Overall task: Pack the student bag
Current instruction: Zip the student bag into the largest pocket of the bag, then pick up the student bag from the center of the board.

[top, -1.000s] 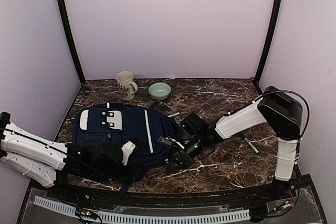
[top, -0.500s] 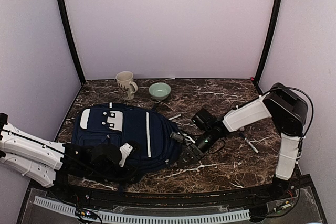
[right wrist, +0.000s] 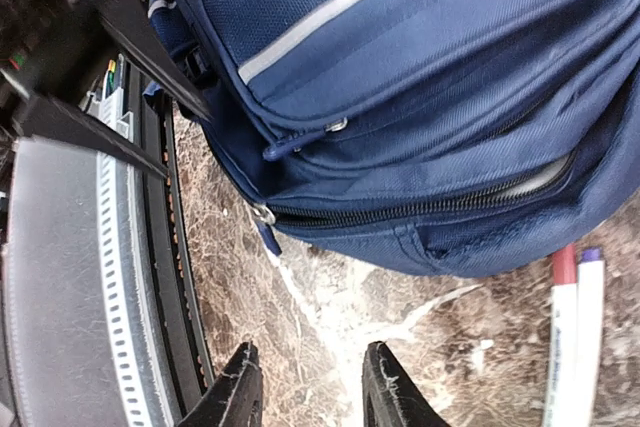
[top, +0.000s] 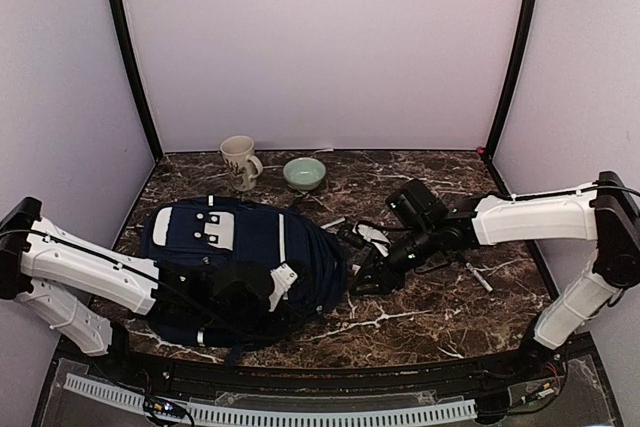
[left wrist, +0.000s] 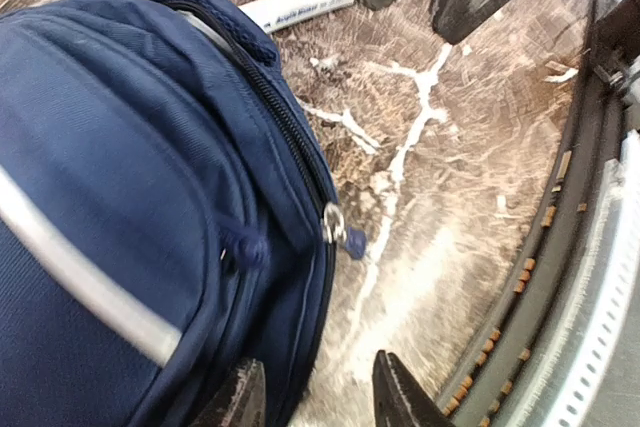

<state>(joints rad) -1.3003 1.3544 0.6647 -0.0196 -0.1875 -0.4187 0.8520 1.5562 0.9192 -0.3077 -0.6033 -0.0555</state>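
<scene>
The student bag (top: 230, 247), navy with white patches and a thin white stripe, lies flat on the left of the marble table. My left gripper (top: 290, 282) is open over its near right corner. In the left wrist view (left wrist: 318, 402) one finger is over the bag (left wrist: 120, 167) and one over the table, with the zip pull (left wrist: 345, 232) just ahead. My right gripper (top: 365, 282) is open and empty, low over the table right of the bag. In the right wrist view (right wrist: 310, 392) it faces the bag (right wrist: 420, 77) and the same zip pull (right wrist: 265, 230).
A mug (top: 240, 160) and a green bowl (top: 304, 173) stand at the back. Markers (top: 372, 235) lie beside the bag, two of them in the right wrist view (right wrist: 575, 332) and one in the left wrist view (left wrist: 300, 5). A pen (top: 478, 277) lies at the right.
My left gripper has moved right along the bag to its right corner. My right arm has stretched out and its gripper has drawn back to the right, off the bag.
</scene>
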